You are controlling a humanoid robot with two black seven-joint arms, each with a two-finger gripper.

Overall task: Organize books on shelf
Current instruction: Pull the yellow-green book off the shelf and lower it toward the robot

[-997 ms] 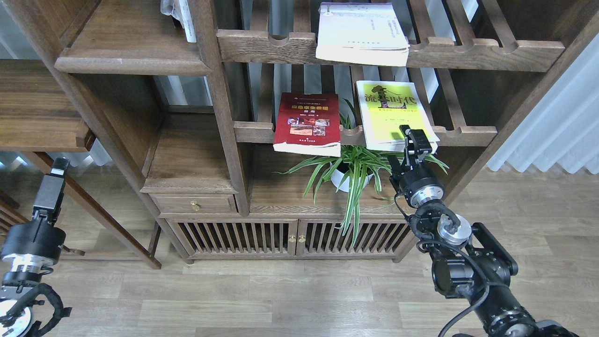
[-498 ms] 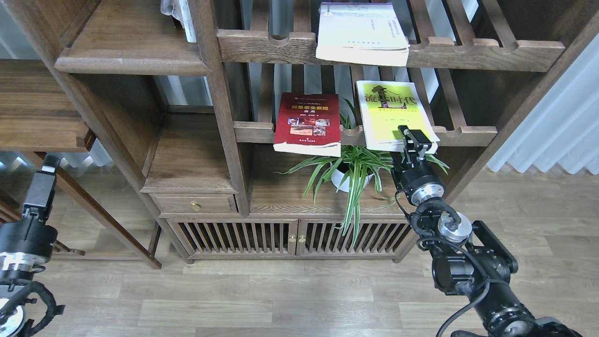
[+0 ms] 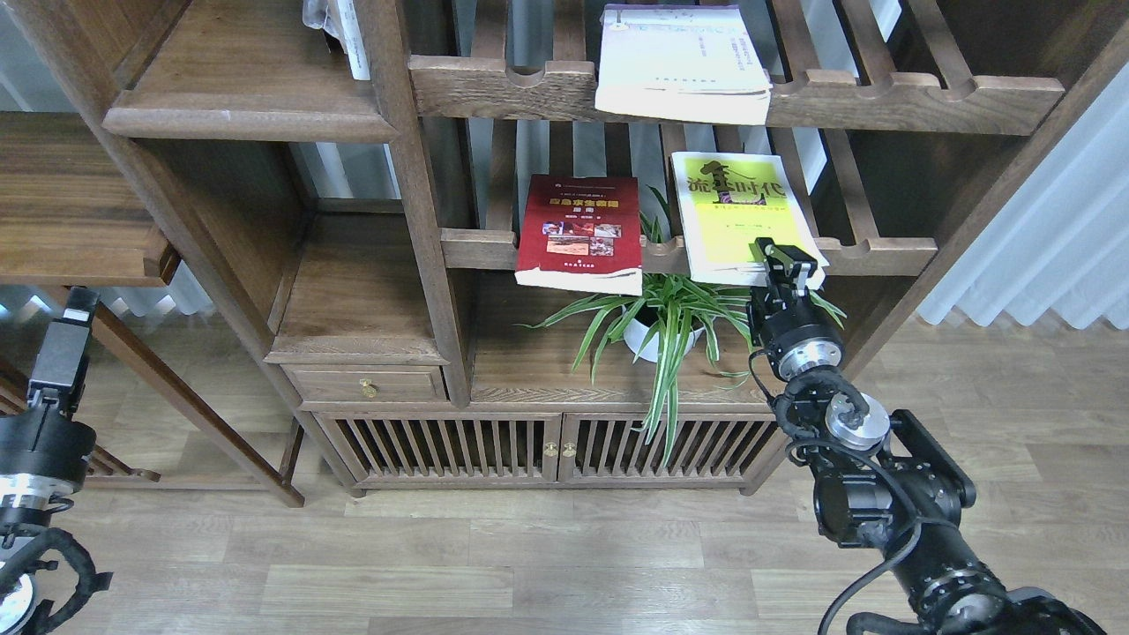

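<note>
The dark red book (image 3: 579,231) lies flat on the middle slatted rack. The yellow-green book (image 3: 736,212) lies to its right on the same rack, overhanging the front rail. The whitish-lavender book (image 3: 681,60) lies on the upper slatted rack. The solid dark-brown shelf (image 3: 251,115) with a moulded front edge is at the upper left. My right gripper (image 3: 788,267) is at the front right corner of the yellow-green book; its fingers overlap the book's edge and I cannot tell them apart. My left gripper (image 3: 72,309) is low at the far left, away from the unit.
A potted spider plant (image 3: 670,317) stands under the middle rack, just left of my right wrist. A white wrapped item (image 3: 340,31) stands at the right end of the solid shelf. Below are a small drawer (image 3: 366,385) and slatted cabinet doors (image 3: 556,450). A wooden table (image 3: 71,212) is at the left.
My left arm has risen and shifted slightly to the left. My right gripper has shifted slightly right along the yellow-green book's front edge. The books have not moved.
</note>
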